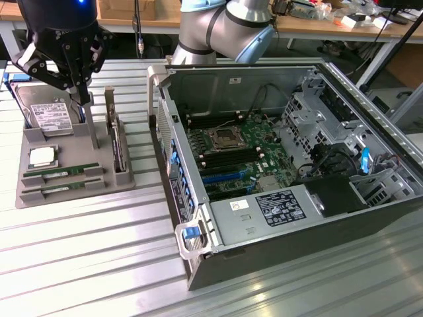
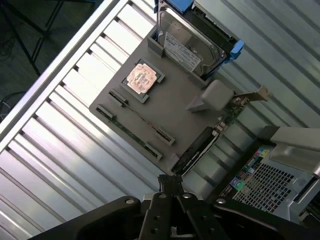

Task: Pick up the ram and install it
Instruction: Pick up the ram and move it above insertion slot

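Note:
Two ram sticks, thin and green with small white labels, lie side by side in slots of the grey holder tray [image 1: 73, 198]. One ram stick [image 1: 61, 172] [image 2: 142, 116] is nearer the tray's middle, and the other ram stick [image 1: 61, 187] [image 2: 129, 131] is at its outer edge. My gripper [image 1: 84, 99] [image 2: 171, 181] hangs above the tray beside the hard drive, well clear of both sticks. Its fingers are shut together with nothing between them.
The tray also holds a silver hard drive [image 1: 49, 115], a square CPU chip [image 1: 41, 156] and an upright expansion card [image 1: 117, 142]. At the exterior view's right lies the open computer case [image 1: 198, 261] with its motherboard [image 1: 231, 152] and memory slots [image 1: 221, 177]. The table is ribbed metal.

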